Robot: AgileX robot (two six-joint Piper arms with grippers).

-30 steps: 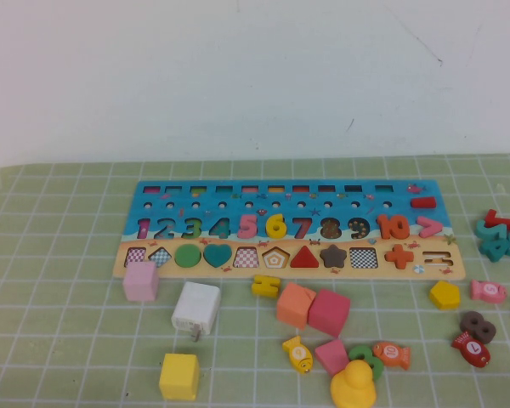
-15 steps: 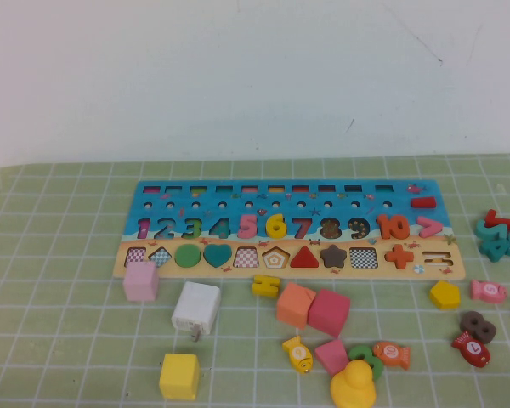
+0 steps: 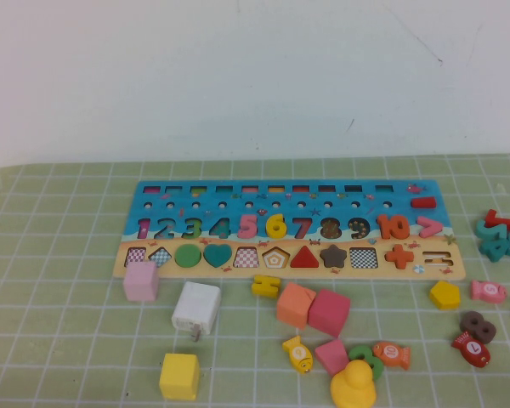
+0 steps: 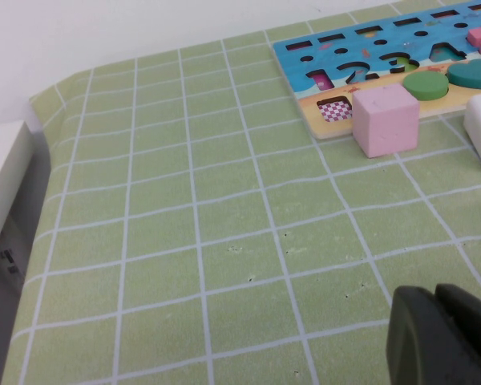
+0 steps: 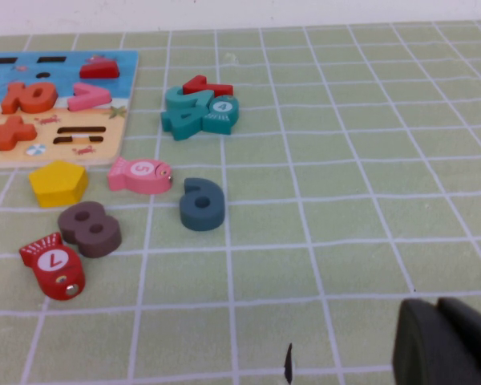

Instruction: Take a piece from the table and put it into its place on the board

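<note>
Both pincers sat well above the worktop, clear of the pieces: the left pincer hovered near the pink cube beside the board, the right pincer near the dark blue 6. Both were closed. A yellow pentagon lay just below the board's right end.

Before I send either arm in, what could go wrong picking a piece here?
The yellow pentagon lies close to the pink fish and brown 8, so the right hand, once low near that cluster, might nudge them. By the left hand, the pink cube touches the board edge; grasping it might shift the board.
</note>
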